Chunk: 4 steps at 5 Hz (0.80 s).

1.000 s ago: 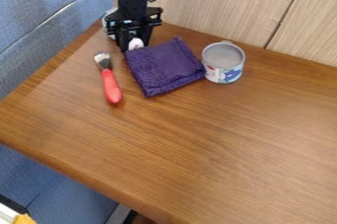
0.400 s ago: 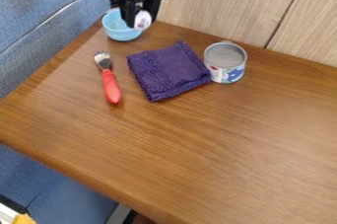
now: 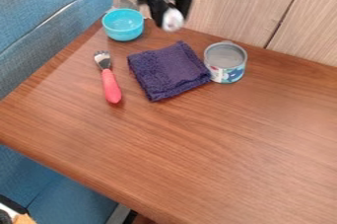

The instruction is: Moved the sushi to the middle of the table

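The black gripper [image 3: 169,18] hangs above the back of the wooden table [image 3: 197,144], to the right of the bowl and above the cloth's far edge. It is shut on the sushi [image 3: 173,19], a small white piece with a blurred darker middle, held clear of the tabletop.
A blue bowl [image 3: 123,24] sits at the back left corner. A folded purple cloth [image 3: 168,70] lies between a red-handled fork [image 3: 110,82] and a can [image 3: 225,62]. Behind stands a wooden panel [image 3: 250,6].
The gripper has risen with the sushi and moved right, away from in front of the bowl, which has come into view. The purple cloth has shifted slightly toward the right and the table's front.
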Each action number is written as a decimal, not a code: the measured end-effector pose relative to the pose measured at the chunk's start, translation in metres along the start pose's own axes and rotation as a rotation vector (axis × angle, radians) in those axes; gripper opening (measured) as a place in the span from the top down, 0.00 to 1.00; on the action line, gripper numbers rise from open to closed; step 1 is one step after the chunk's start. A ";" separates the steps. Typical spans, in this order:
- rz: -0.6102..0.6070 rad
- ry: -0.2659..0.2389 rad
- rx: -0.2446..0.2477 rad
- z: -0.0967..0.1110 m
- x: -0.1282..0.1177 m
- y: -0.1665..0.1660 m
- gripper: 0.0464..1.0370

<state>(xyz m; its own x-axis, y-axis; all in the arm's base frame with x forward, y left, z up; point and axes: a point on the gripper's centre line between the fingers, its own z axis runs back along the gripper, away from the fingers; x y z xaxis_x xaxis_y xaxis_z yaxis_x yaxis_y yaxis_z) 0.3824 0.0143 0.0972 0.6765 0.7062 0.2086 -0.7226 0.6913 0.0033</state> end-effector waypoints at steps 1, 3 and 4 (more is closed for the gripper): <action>-0.154 0.015 0.010 -0.001 -0.052 -0.011 0.50; -0.347 0.058 -0.014 -0.006 -0.116 -0.016 0.50; -0.421 0.106 -0.064 -0.022 -0.129 -0.023 0.50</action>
<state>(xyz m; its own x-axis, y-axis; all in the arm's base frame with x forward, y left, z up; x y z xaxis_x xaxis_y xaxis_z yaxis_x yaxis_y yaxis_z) 0.3146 -0.0893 0.0489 0.9235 0.3703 0.1004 -0.3728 0.9279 0.0058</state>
